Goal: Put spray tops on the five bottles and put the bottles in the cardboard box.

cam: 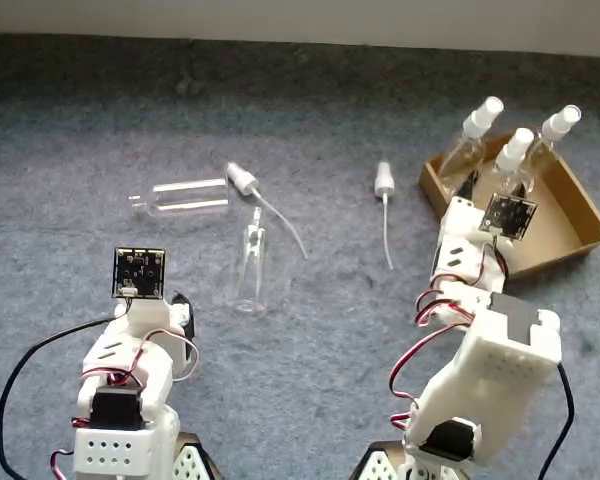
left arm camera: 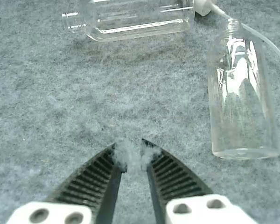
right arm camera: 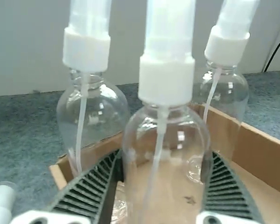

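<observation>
In the right wrist view my right gripper [right arm camera: 164, 156] is around a clear bottle with a white spray top [right arm camera: 165, 140], held upright over the cardboard box [right arm camera: 259, 149]. Two more topped bottles [right arm camera: 91, 112] [right arm camera: 224, 88] stand behind it. From above, the three tops [cam: 515, 148] cluster at the box [cam: 565, 235]. My left gripper [left arm camera: 133, 154] rests low over the carpet, open by a narrow gap and holding nothing. Ahead of it lie two topless bottles [left arm camera: 242, 98] [left arm camera: 135, 18], also seen from above [cam: 250, 265] [cam: 185, 196]. Two loose spray tops [cam: 242, 180] [cam: 384, 180] lie nearby.
Everything sits on a grey carpeted surface [cam: 70, 180]. The long dip tubes of the loose tops trail toward the arms [cam: 285, 225] [cam: 387, 240]. A pale wall edge runs along the back. My left arm [cam: 130, 340] stays near the front edge.
</observation>
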Tool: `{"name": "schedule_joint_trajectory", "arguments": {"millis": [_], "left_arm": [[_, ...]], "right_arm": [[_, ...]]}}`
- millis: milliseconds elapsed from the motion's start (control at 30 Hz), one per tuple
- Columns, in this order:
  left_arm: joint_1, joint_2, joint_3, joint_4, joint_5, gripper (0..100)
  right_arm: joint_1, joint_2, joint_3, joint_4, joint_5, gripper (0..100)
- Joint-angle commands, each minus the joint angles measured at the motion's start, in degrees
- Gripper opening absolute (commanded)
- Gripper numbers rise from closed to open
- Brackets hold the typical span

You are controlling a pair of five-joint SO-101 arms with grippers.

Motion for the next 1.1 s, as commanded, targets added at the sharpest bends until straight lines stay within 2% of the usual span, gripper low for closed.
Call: {"name": "schedule_joint_trajectory", "arguments": {"millis": [0, 233, 433, 1067], "left_arm": [[-0.04, -0.13, 1.19, 0.09, -0.35, 1], [-0.04, -0.13, 1.19, 0.09, -0.35, 1], [-0.04, -0.13, 1.19, 0.09, -0.35, 1], [-0.04, -0.13, 1.19, 0.0, -0.35, 1]], "right_arm": [[-0.75, -0.48, -1.8, -1.27, 0.7, 22.4], [-0.75, -0.57, 0.84, -1.36, 1.05, 22.6], [-0.66, -0.48, 1.01, -1.36, 1.05, 30.4], [-0.75, -1.1, 4.97, -1.45, 1.05, 30.7]]}}
